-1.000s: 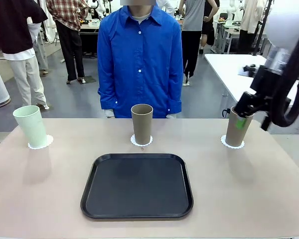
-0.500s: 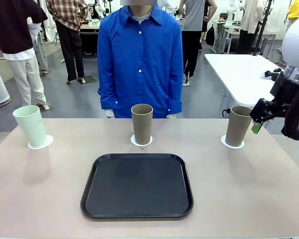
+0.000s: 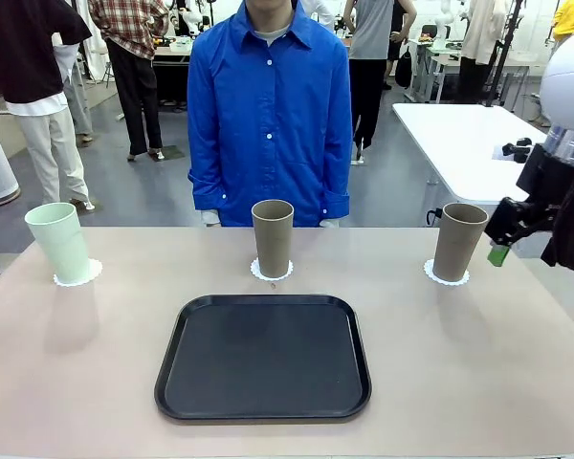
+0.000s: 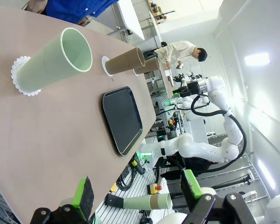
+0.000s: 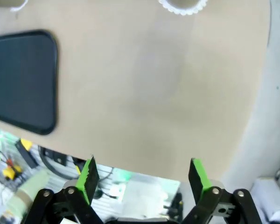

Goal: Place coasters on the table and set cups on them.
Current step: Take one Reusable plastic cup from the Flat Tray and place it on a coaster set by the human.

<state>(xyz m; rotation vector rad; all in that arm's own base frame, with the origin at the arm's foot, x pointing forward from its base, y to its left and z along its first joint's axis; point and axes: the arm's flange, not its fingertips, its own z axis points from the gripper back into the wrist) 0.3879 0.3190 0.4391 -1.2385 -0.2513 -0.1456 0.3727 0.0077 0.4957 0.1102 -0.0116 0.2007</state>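
Nearby, right tool (image 3: 498,251) hangs beside taupe cup (image 3: 458,242), apart.

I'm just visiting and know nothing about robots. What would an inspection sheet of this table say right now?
Surface: beige table, a black tray at its middle.
Job's things: mint cup, middle taupe cup and right taupe cup, each upright on its own white coaster.
Clutter: nothing seen.
Grippers: right gripper beside the right cup, apart from it, fingers spread, holding nothing; left gripper open, holding nothing.
Cables: a black hose on the right arm.
Surroundings: a person in a blue shirt at the far edge; a white table behind.
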